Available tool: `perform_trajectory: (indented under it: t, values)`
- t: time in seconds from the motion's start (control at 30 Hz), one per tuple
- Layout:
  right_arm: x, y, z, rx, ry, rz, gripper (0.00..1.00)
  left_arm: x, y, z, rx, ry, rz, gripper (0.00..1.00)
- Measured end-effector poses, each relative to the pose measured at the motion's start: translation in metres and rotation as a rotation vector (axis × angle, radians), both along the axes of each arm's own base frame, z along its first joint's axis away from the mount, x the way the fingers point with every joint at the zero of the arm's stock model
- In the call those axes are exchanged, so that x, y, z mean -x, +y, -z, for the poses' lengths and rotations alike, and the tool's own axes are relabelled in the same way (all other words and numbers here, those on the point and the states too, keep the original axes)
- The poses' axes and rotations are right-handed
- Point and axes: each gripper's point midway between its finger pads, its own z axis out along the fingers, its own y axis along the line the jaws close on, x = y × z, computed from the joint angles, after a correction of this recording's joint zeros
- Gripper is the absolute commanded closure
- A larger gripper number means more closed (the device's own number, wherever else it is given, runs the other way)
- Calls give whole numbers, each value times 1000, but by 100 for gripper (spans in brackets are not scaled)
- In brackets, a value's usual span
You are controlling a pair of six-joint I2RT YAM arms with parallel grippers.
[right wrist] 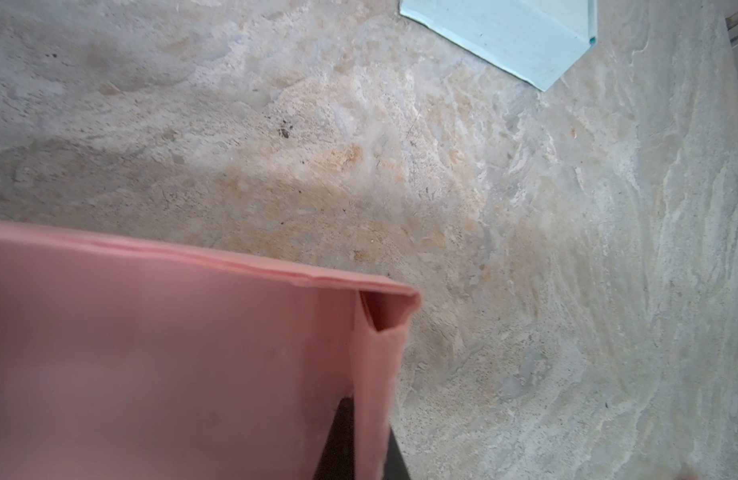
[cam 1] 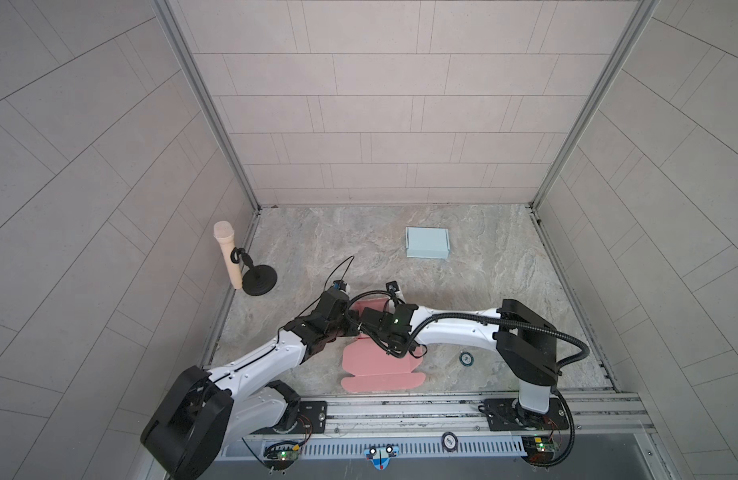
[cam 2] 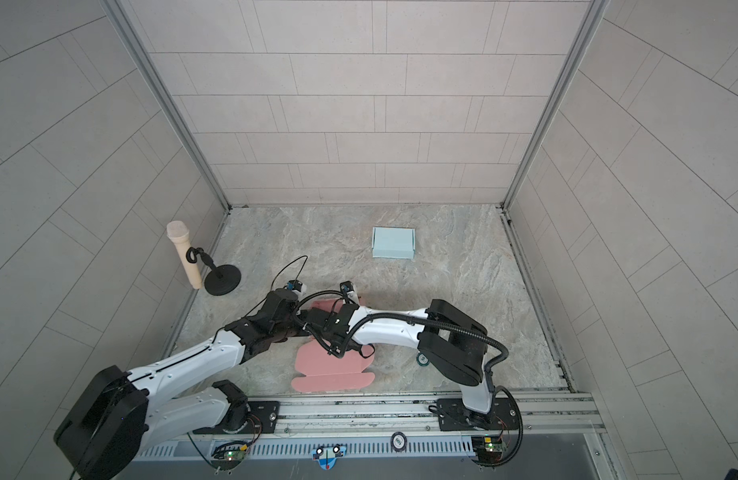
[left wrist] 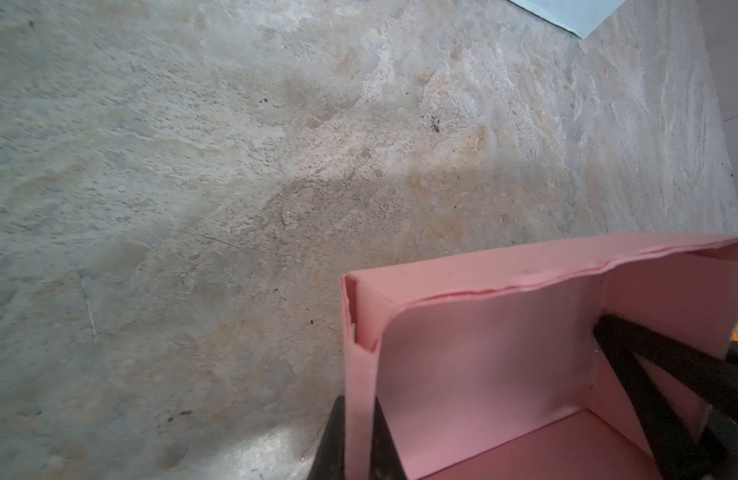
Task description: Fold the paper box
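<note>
Left gripper (left wrist: 359,405) is pinching one side wall of the pink box (left wrist: 546,453), the thin paper caught right between its jaws, one finger outside and one inside. Right gripper (right wrist: 369,419) is clamping the opposite side wall the same way, jaws pressed onto the paper. Behind both sets of jaws the box's lid flap (cam 1: 380,380) is lying flat on the table (cam 1: 504,291). Just ahead of the jaws the far wall (left wrist: 504,340) is standing up, doubled along its top edge. Well beyond the jaws a blue box (right wrist: 504,37) is sitting apart, and out past the left jaws a microphone (cam 1: 227,253) is resting in its stand (cam 1: 259,281).
</note>
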Motion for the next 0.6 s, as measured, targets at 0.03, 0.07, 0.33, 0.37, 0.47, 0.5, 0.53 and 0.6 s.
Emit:
perform_trajectory:
  t: [0.03,0.07,0.33,0.37,0.47,0.5,0.53,0.6]
  values:
    - [0,0,0,2,0,0,100,0,0,0,1,0,0,94]
    - [0,0,0,4,0,-1,100,0,-1,0,1,0,0,95]
    - [-1,-2,-1,28,-8,4,83,0,-1,0,-1,-4,-1,95]
    - [-1,-3,-2,32,-11,5,83,0,-1,0,-1,-6,0,95]
    - [-3,-5,-7,44,-27,9,82,0,-3,0,5,-9,4,95]
    - [-4,-5,-9,49,-34,11,80,0,-3,-1,7,-11,6,95]
    - [-5,-6,-10,52,-41,14,79,0,-3,-1,9,-12,7,95]
    - [-6,-8,-12,60,-52,18,78,1,-4,0,11,-11,9,94]
